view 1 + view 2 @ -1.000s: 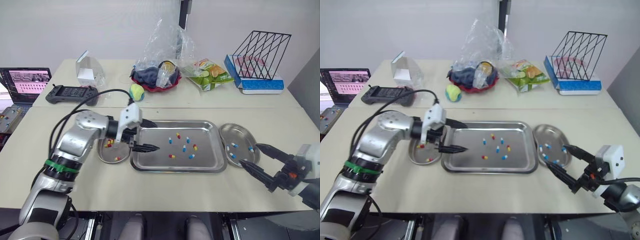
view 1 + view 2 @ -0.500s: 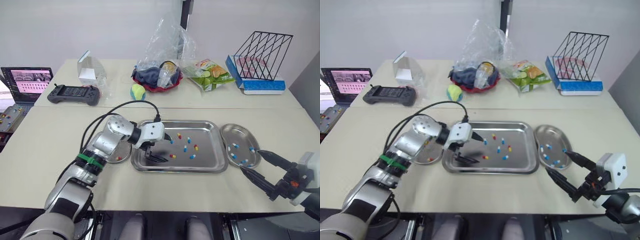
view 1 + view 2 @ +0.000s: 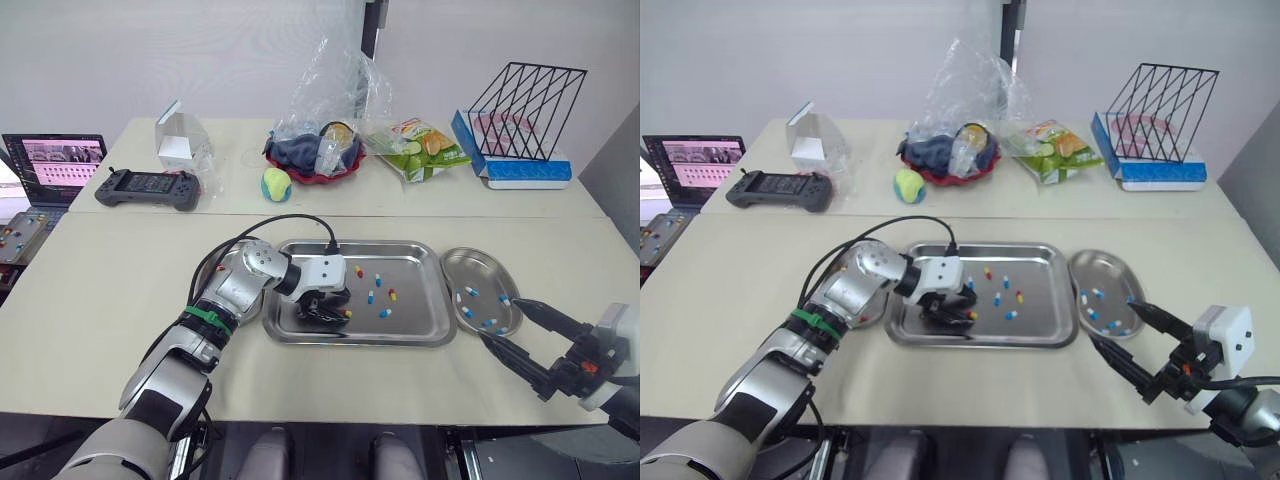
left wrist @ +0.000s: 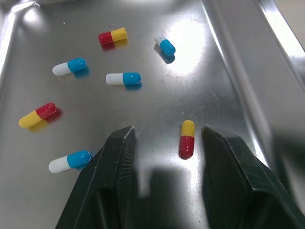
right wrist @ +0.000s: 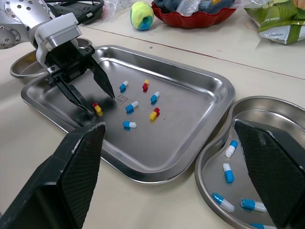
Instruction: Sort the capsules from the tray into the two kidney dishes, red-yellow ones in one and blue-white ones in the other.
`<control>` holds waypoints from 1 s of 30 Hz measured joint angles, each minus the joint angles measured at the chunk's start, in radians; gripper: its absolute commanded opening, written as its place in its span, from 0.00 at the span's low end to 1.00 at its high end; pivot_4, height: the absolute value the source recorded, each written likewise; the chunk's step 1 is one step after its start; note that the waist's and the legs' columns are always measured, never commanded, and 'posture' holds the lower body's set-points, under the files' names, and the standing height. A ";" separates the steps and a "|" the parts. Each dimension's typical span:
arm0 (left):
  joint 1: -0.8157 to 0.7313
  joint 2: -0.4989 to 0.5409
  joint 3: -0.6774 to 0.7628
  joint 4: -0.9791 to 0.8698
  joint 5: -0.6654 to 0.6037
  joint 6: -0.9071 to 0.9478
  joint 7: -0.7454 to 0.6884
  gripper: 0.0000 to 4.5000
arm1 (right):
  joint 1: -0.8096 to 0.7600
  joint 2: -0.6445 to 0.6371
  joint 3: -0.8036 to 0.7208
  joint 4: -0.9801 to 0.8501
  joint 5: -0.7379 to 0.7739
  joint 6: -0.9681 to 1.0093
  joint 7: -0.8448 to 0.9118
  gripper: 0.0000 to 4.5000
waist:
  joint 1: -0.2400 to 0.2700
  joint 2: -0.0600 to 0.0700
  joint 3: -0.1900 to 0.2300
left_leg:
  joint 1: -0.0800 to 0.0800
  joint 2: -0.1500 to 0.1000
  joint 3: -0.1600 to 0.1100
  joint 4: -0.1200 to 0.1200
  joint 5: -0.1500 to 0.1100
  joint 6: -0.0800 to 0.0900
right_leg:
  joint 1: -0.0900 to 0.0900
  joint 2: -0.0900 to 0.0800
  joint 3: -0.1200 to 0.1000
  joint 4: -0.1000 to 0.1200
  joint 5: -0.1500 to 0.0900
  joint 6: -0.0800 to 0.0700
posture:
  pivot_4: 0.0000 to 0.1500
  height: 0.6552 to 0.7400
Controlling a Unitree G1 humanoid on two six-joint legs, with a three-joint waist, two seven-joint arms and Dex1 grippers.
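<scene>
Left gripper (image 4: 167, 132) spread either side of red-yellow capsule (image 4: 187, 139) in tray (image 3: 410, 336). Right gripper (image 3: 500, 319) spread near kidney dish (image 3: 452, 258) of blue-white capsules (image 3: 466, 311).

My silver left arm (image 3: 232, 290), banded in green, reaches forward and inward, bent at the elbow, with its white wrist block (image 3: 327, 272) turned down. My left gripper (image 4: 167, 136) points obliquely downward, its two black fingers parted. Low at the far right, the white housing (image 3: 1225, 335) of my right wrist faces up, and my right gripper (image 3: 502, 320) aims forward and inward, black fingers spread wide.
</scene>
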 measured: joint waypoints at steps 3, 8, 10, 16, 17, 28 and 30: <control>0.001 0.000 0.000 -0.001 0.000 0.000 -0.007 0.47 | 0.002 0.000 0.000 0.000 0.000 0.000 -0.002 1.00 | 0.000 0.000 0.000 | 0.000 0.000 0.000 0.000 0.000 0.000 | 0.000 0.000 0.000 0.000 0.000 0.000 | 1.00 0.94; 0.002 0.003 -0.001 -0.001 0.004 -0.008 -0.026 0.14 | 0.004 0.000 0.000 0.000 -0.001 0.000 -0.004 1.00 | 0.000 0.000 0.000 | 0.000 0.000 0.000 0.000 0.000 0.000 | 0.000 0.000 0.000 0.000 0.000 0.000 | 1.00 0.94; 0.002 0.003 -0.001 -0.001 0.007 -0.018 -0.028 0.00 | 0.002 0.000 0.000 0.001 -0.001 0.000 -0.006 1.00 | 0.000 0.000 0.000 | 0.000 0.000 0.000 0.000 0.000 0.000 | 0.000 0.000 0.000 0.000 0.000 0.000 | 1.00 0.94; 0.002 0.003 0.001 -0.001 0.010 -0.021 -0.032 0.00 | 0.001 0.000 0.000 0.008 -0.003 0.000 -0.009 1.00 | 0.000 0.000 0.000 | 0.000 0.000 0.000 0.000 0.000 0.000 | 0.000 0.000 0.000 0.000 0.000 0.000 | 1.00 0.94; 0.002 0.003 0.003 -0.001 0.010 -0.019 -0.033 0.00 | 0.001 0.000 0.000 0.008 -0.003 0.000 -0.009 1.00 | 0.000 0.000 0.000 | 0.000 0.000 0.000 0.000 0.000 0.000 | 0.000 0.000 0.000 0.000 0.000 0.000 | 1.00 0.94; -0.028 0.106 0.198 -0.051 -0.122 0.134 -0.049 0.00 | -0.051 -0.009 0.025 0.038 -0.020 0.000 -0.006 1.00 | -0.009 0.000 0.000 | 0.000 0.000 -0.001 0.000 0.000 0.000 | 0.000 0.000 0.000 0.001 0.000 0.000 | 1.00 0.94; -0.027 0.125 0.216 -0.056 -0.131 0.160 -0.049 0.00 | -0.066 -0.010 0.033 0.045 -0.021 0.000 -0.005 1.00 | -0.007 0.000 0.000 | 0.000 0.000 -0.001 0.000 0.000 0.000 | 0.000 0.000 0.000 0.001 0.000 0.000 | 1.00 0.94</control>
